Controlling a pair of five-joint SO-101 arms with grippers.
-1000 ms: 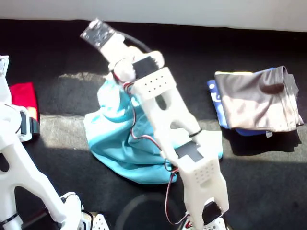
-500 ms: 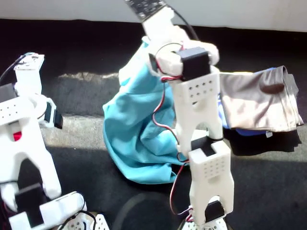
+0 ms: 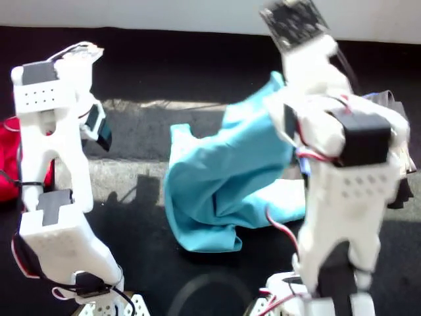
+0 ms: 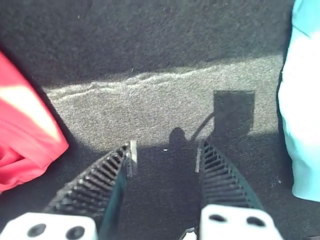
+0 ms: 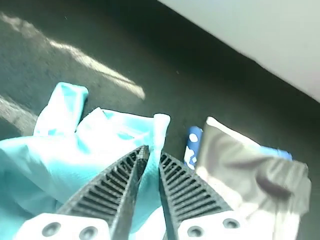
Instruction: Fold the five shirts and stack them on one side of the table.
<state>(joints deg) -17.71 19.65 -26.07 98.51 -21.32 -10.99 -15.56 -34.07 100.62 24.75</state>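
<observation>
Right gripper (image 5: 152, 155): jaws almost pressed together, pinching a fold of the turquoise shirt (image 3: 223, 171) between the ribbed pads. A narrow tab of cloth sticks out past the fingertips.

High view: the shirt is lifted. Its highest point is at upper centre-right of the frame, against the right arm. From there it drapes down and left. The lower edge lies bunched on the dark worktop (image 3: 131, 125) at lower centre.

Left gripper (image 4: 165, 155): jaws about half open, holding nothing and touching nothing. Bare worktop shows between the fingers, crossed by a sunlit band. The red shirt (image 4: 25, 125) lies off to one side of the gripper, and an edge of the turquoise shirt lies off to the other. In the high view the red shirt sits at the left edge of the frame, partly behind the left arm.

Folded grey shirt (image 5: 250, 170): rests on top of a blue shirt (image 5: 192, 145), just beyond the lifted turquoise one. In the high view this stack is at the right edge, mostly hidden by the right arm.
</observation>
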